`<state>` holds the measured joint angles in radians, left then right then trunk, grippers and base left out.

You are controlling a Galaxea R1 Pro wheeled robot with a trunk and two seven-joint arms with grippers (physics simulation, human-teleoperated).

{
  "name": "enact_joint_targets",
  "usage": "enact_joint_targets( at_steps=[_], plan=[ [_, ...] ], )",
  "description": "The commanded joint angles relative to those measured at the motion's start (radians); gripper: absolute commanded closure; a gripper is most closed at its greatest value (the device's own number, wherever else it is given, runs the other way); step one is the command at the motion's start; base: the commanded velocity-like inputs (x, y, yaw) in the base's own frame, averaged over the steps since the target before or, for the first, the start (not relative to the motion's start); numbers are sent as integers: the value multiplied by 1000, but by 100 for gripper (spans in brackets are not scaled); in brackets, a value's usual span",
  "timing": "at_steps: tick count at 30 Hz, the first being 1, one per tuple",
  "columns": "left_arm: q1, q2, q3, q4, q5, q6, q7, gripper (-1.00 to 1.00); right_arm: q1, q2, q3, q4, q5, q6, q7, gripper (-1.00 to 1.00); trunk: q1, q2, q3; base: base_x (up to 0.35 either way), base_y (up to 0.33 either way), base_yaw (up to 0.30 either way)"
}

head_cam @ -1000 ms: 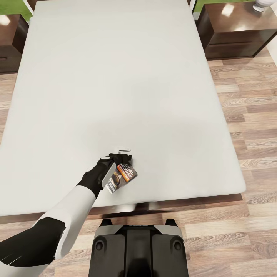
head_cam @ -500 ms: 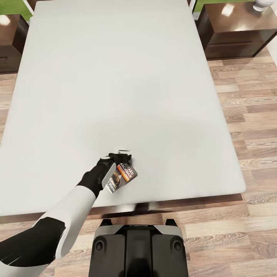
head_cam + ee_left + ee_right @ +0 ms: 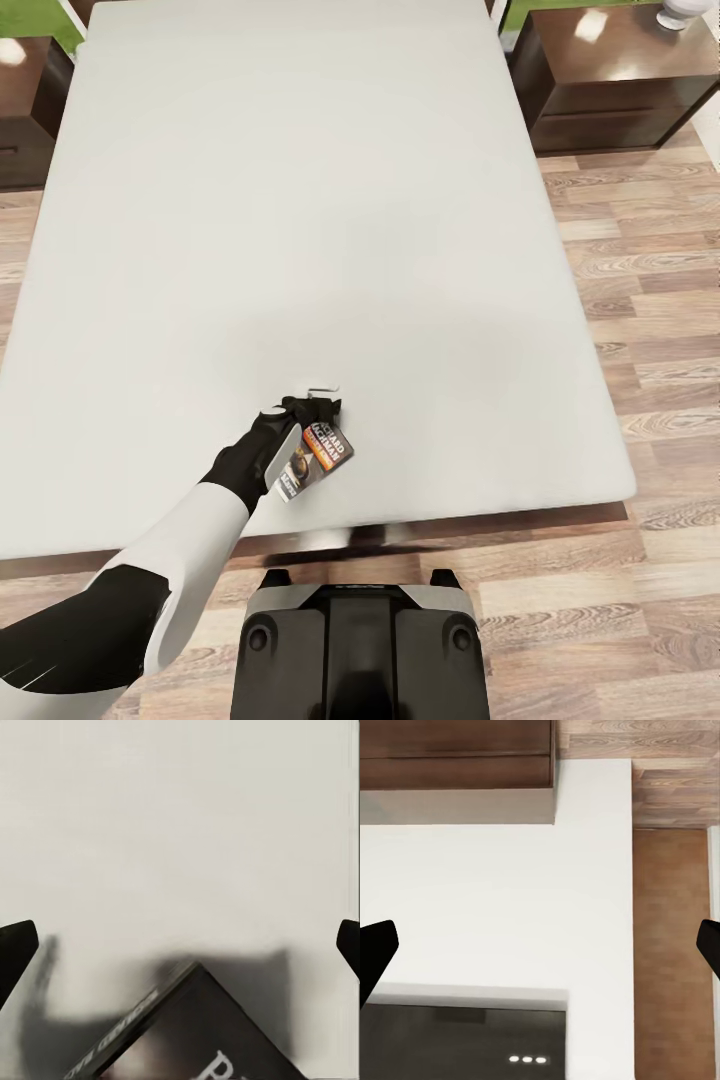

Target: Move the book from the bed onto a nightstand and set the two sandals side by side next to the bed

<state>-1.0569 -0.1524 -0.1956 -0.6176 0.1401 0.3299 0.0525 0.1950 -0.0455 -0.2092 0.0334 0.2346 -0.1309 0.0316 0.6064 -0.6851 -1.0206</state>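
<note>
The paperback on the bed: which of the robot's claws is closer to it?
Left. The left claw is right at the paperback, near the foot of the bed. The right claw's fingers point at white and dark-wood surfaces, with no book there.

Book [image 3: 196,1035] blurred, cut off

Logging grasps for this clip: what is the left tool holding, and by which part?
The left tool holds nothing; its fingers are open and the book lies on the bed.
</note>
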Motion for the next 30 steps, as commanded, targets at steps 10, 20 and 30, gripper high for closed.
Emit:
enact_joint_targets(
  at_steps=[10,20,30],
  plan=[
    [0,1,-4,-1,10,1,6,-100,0,-1,-9,2,8,-6,3,-100,0,-1,-1,-46,-90,0],
    [0,1,-3,-1,10,0,6,-100,0,-1,-9,2,7,-6,3,-100,0,-1,-1,-10,-20,0],
    [0,1,-4,-1,10,0,6,-100,0,-1,-9,2,7,-6,2,-100,0,-1,-1,-2,-4,0]
  ],
)
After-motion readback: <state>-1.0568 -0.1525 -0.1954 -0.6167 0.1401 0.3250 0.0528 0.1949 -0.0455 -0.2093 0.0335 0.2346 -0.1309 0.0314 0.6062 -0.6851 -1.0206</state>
